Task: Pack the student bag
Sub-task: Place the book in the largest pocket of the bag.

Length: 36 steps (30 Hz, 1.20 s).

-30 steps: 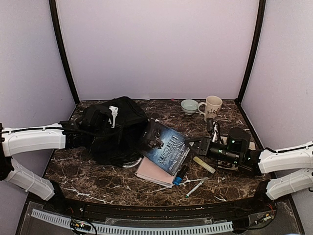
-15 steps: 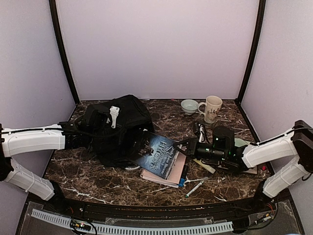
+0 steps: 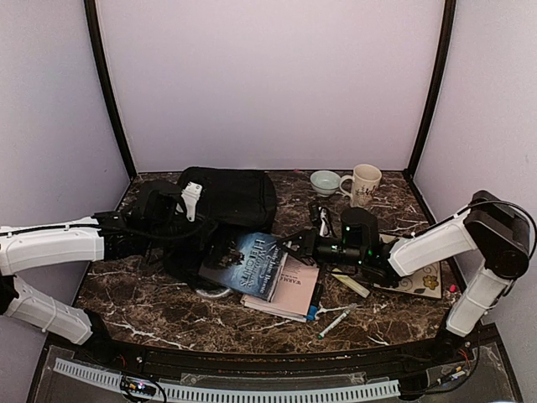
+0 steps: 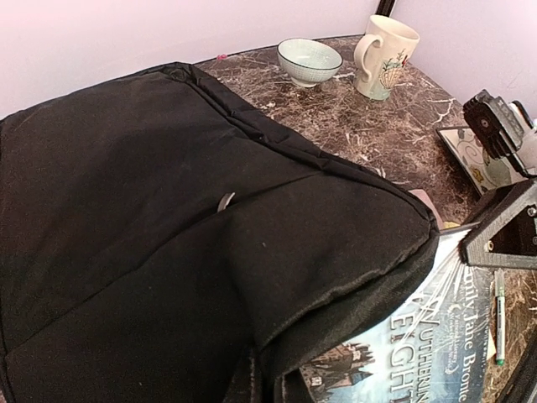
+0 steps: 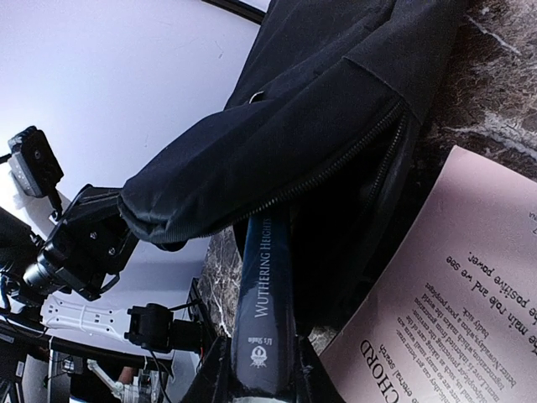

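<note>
Setting: robot test booth, laboratory type.
Enclosure: plain pale lilac walls (image 3: 268, 84) on three sides, joined by black corner posts (image 3: 107, 92).
Work surface: dark marble-pattern table (image 3: 168, 315), with a white cable track (image 3: 226, 391) along its near edge.
Fixtures: two white jointed machines, left arm (image 3: 50, 248) and right arm (image 3: 428, 243), mounted at that edge.

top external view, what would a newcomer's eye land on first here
The big black student bag, left of centre on the marble table, stands out first, its flap lifted. Next is the blue Wuthering Heights book, gripped by the right end effector, its far end under that flap. A mug and bowl stand at the back right.
</note>
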### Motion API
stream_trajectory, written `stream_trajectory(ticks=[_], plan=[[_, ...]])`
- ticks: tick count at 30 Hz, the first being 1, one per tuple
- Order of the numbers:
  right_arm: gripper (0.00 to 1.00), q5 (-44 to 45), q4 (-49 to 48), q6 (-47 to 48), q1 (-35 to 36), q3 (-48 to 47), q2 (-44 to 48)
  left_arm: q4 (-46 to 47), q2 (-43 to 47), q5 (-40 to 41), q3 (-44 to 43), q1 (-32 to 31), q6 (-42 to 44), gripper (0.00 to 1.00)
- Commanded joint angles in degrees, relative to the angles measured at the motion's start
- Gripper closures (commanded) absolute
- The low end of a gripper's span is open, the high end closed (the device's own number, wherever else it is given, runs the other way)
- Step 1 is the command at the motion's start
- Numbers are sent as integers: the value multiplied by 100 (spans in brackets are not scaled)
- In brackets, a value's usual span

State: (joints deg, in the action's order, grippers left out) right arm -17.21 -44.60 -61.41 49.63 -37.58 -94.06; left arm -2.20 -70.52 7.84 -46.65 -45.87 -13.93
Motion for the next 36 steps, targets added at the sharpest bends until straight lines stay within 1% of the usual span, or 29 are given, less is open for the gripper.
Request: stream_trajectory(ticks=[1,15,20,24,28,32,36], plan=[[100,-39,-1332,-192,-18,-559,-151,749,357,-435,40,-51,-35,100],[100,-54,-1560,-290,-18,-1190,-852,712,551,-431,126,-49,13,100],[100,5,-1947,-358,2,-1293,-990,729,557,-452,128,-49,19,100],[100,81,-1939,-309,-25,-1257,-877,702,531,-227,108,-48,34,100],[100,157,-1915,-259,-139,-1002,-519,660,522,32,137,-49,15,100],[100,203,-2175,-414,-223,-700,-264,659,455,171,125,-48,-132,100],[100,184,-2566,-726,-251,-588,-248,579,239,127,-130,-47,-429,100]])
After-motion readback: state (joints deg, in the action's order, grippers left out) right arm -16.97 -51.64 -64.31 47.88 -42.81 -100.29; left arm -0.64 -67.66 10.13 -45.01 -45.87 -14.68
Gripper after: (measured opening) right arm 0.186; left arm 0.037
